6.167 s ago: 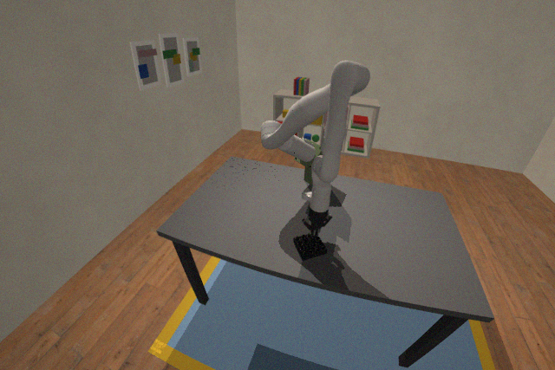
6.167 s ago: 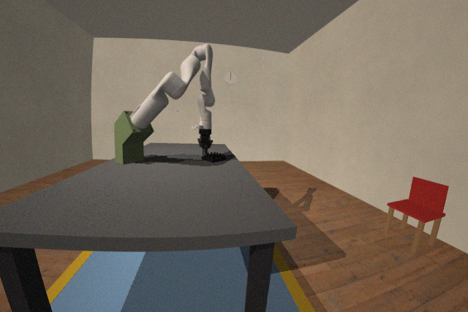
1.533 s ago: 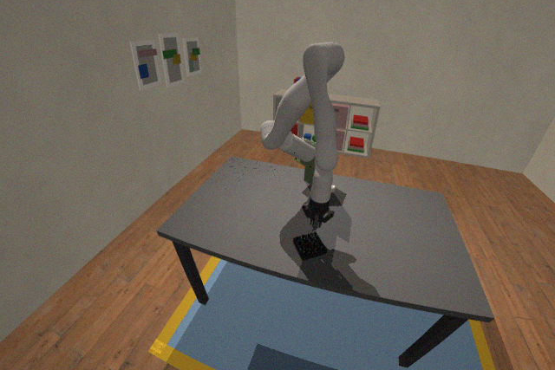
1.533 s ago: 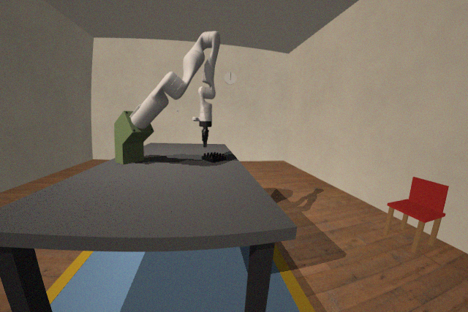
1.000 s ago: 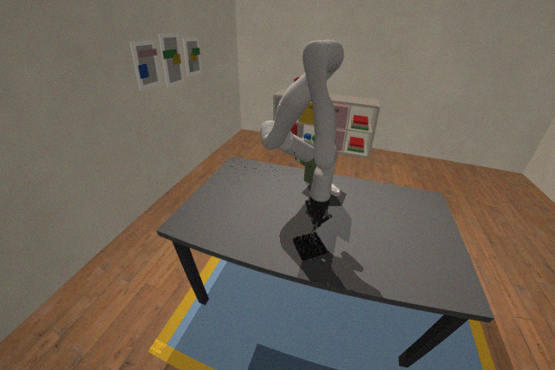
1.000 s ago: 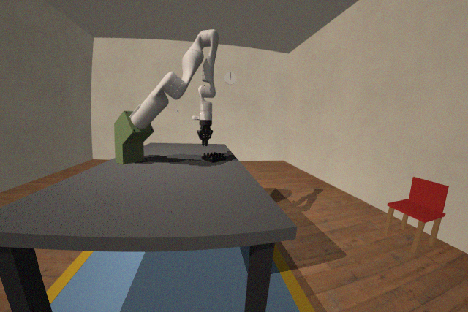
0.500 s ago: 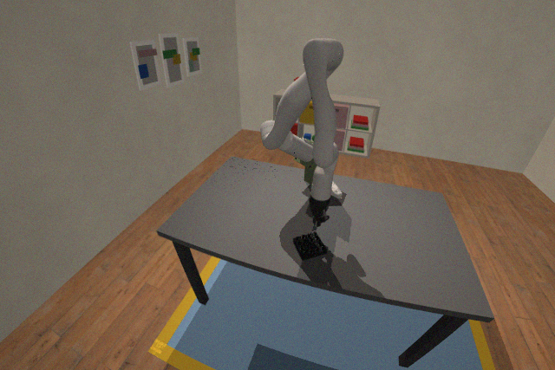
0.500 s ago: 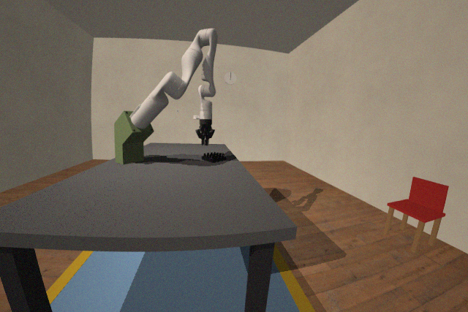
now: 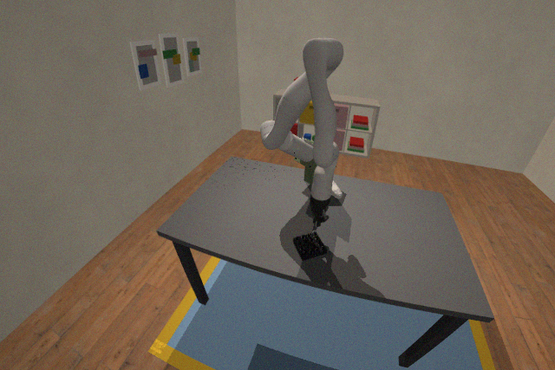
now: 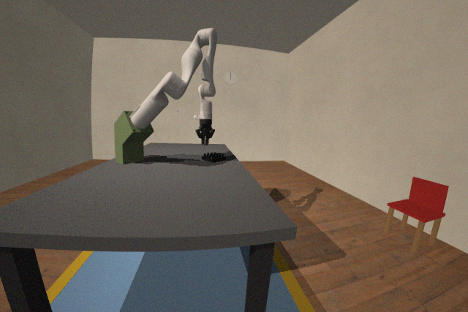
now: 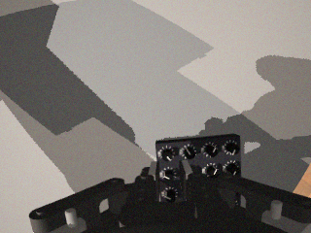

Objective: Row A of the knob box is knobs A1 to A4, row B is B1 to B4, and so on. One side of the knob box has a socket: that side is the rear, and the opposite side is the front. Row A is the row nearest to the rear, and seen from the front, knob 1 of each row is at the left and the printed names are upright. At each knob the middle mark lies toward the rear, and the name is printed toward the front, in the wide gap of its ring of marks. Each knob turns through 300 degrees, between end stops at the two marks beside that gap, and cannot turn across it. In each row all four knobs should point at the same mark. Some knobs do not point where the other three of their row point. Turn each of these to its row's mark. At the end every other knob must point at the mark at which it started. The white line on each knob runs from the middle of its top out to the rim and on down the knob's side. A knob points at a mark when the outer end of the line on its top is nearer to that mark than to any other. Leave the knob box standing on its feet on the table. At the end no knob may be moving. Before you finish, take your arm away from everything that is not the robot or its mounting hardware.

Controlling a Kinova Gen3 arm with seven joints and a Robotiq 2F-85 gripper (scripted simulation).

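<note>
The black knob box (image 9: 310, 247) (image 10: 214, 158) (image 11: 198, 161) stands on the table. In the wrist view four knobs show along its far edge, among them the left corner knob (image 11: 167, 153) and the right corner knob (image 11: 231, 148). Nearer knobs show in part, one of them (image 11: 168, 174) between the fingertips in the picture. White lines show on several knobs, but names and exact marks are too small to read. My gripper (image 9: 316, 226) (image 10: 205, 144) (image 11: 169, 171) points down above the box's robot-side edge, clear of the knobs, open by a narrow gap and empty. It hides the box's nearer part.
The grey table (image 9: 381, 231) (image 10: 151, 202) carries the arm's green base (image 9: 309, 172) (image 10: 128, 146). The box is close to the table edge opposite the base. A shelf (image 9: 375, 110) and a red chair (image 10: 419, 208) stand away from the table.
</note>
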